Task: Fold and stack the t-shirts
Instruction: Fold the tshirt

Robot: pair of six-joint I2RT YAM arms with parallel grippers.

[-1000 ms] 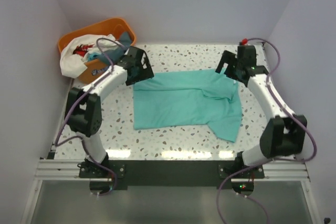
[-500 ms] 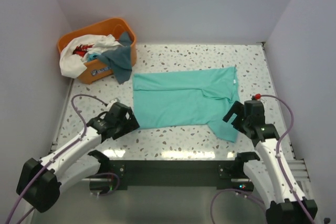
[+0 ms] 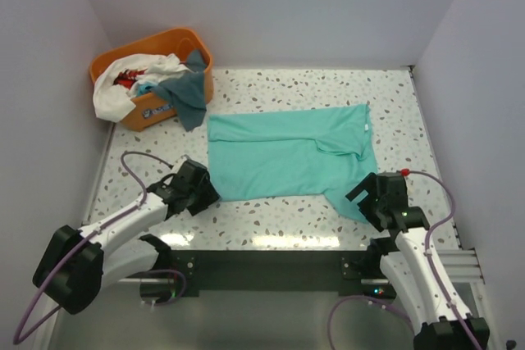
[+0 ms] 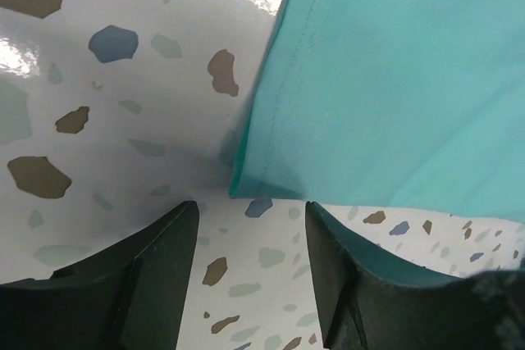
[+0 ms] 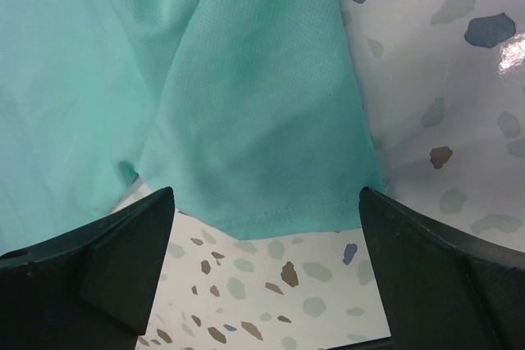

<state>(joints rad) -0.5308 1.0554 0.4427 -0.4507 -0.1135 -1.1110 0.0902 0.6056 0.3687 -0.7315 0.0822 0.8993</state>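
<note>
A light turquoise t-shirt (image 3: 287, 153) lies spread on the speckled table, folded over along its far edge. My left gripper (image 3: 203, 194) is open just short of its near left corner (image 4: 246, 186), nothing between the fingers. My right gripper (image 3: 373, 201) is open wide at the shirt's near right sleeve hem (image 5: 279, 219), which lies just ahead of the fingers. Other t-shirts, white (image 3: 111, 96), dark teal-grey (image 3: 187, 96) and a bit of red (image 3: 125, 78), are heaped in the basket.
An orange plastic basket (image 3: 164, 41) stands at the far left corner of the table, cloth hanging over its front. Walls close in on left, right and back. A dark rail (image 3: 262, 264) runs along the table's near edge.
Both arms swung back from the shirt's far edge to its near side a second ago. Since half a second ago both grippers have edged closer to the near corners.
</note>
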